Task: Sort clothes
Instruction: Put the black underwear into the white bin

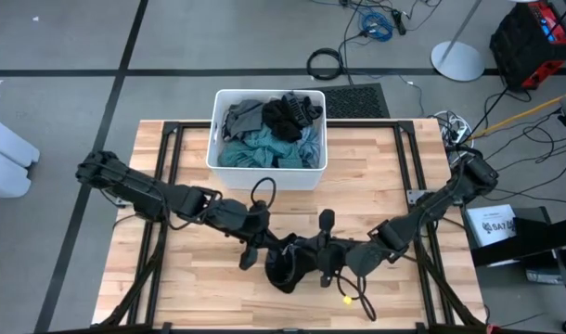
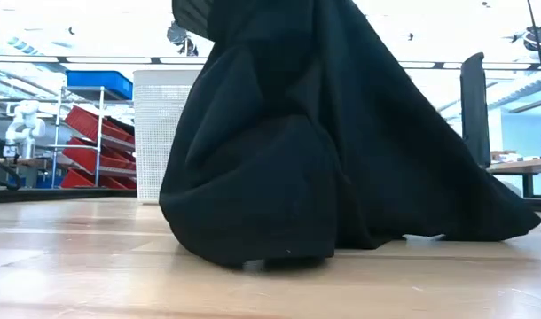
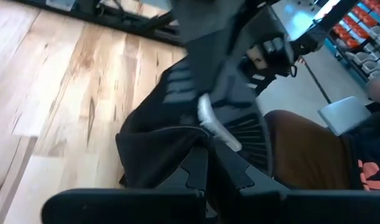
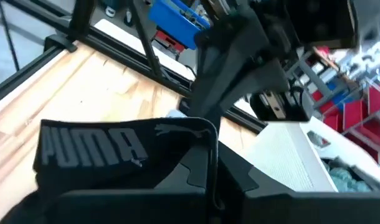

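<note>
A black garment point(image 1: 290, 264) with a grey-lettered waistband point(image 4: 93, 146) is held up between my two grippers over the table's near middle. In the low view the garment point(image 2: 297, 151) hangs wide, and its lower folds point(image 2: 253, 244) rest on the wooden table. My left gripper point(image 1: 264, 246) is shut on its left side and my right gripper point(image 1: 322, 258) on its right side. Other clothes, teal point(image 1: 255, 148), grey point(image 1: 244, 116) and black point(image 1: 290, 111), lie piled in the white bin point(image 1: 264, 174). My left gripper pinches a bunched fold of the black garment point(image 3: 171, 140) between its two fingers, coming from the table's left. The cloth hangs below the fingers. My right gripper pinches the garment's waistband at its end point(image 4: 196, 130) between its two fingers, coming from the table's right. The waistband runs level away from the fingers and the rest hangs down to the table.
The white bin stands at the table's far middle, behind the grippers. Black frame rails point(image 1: 167, 158) run along the table's left and right sides. Bare wood point(image 1: 172, 278) lies to the near left and near right of the garment. A small yellow piece point(image 1: 345, 300) is on my right gripper's cable.
</note>
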Available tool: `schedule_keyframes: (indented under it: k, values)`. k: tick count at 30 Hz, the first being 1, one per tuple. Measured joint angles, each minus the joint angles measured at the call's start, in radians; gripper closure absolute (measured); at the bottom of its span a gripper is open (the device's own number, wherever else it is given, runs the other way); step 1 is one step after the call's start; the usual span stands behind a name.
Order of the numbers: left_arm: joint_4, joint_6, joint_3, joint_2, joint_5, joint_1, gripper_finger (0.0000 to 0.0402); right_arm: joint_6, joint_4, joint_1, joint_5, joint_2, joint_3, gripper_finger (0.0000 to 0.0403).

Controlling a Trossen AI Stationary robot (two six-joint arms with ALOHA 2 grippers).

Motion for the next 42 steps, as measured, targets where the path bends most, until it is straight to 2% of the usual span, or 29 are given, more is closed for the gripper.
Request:
schedule_keyframes:
  k: [7,13,19,22,27,35,42]
  values:
    - [0.029,0.014,0.000,0.000,0.000,0.000,0.0392,0.046,-0.016,-0.042,-0.023,0.000,0.000,0.0368]
    - [0.029,0.021,0.000,0.000,0.000,-0.006,0.0392,0.051,-0.018,-0.065,-0.025,0.002,0.000,0.0310]
    - [0.027,0.023,0.000,0.000,0.000,0.001,0.0392,0.056,0.017,-0.103,-0.142,0.049,0.000,0.0251]
    - [0.026,0.022,0.000,0.000,-0.001,0.003,0.0392,0.041,0.022,-0.114,-0.152,0.074,0.000,0.0233]
    - [-0.007,0.015,0.000,0.000,-0.002,0.002,0.0392,-0.005,0.085,-0.114,-0.162,0.090,0.000,0.0219]
    - [-0.010,0.021,0.000,0.000,-0.002,0.003,0.0392,0.055,0.123,-0.154,-0.339,0.090,0.000,0.0218]
    - [0.001,0.068,0.000,0.000,-0.002,0.003,0.0392,0.076,0.135,-0.176,-0.364,0.090,-0.001,0.0218]
